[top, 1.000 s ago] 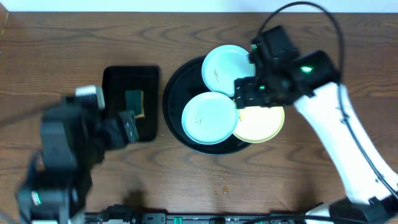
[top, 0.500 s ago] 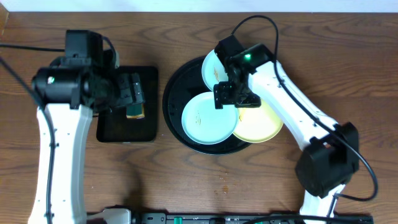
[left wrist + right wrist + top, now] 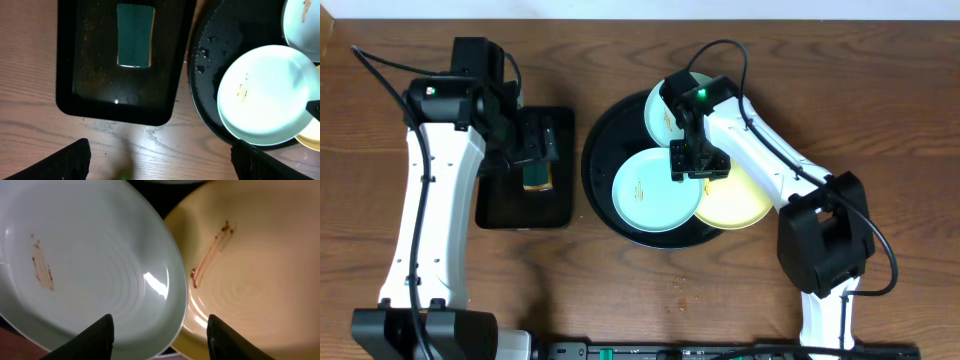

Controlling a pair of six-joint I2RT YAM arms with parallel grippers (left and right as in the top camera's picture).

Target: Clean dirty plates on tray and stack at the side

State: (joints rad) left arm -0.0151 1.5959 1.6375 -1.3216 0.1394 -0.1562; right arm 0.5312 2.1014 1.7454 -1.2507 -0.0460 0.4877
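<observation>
Smudged mint plate (image 3: 85, 265) overlaps smudged yellow plate (image 3: 250, 280).

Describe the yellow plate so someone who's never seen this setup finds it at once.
Find the big round black tray right of centre on the table. The yellow plate lies at the tray's right edge, tucked partly under the near mint plate. It is the only yellow one, since the far plate is mint too, and it carries a thin reddish streak.
</observation>
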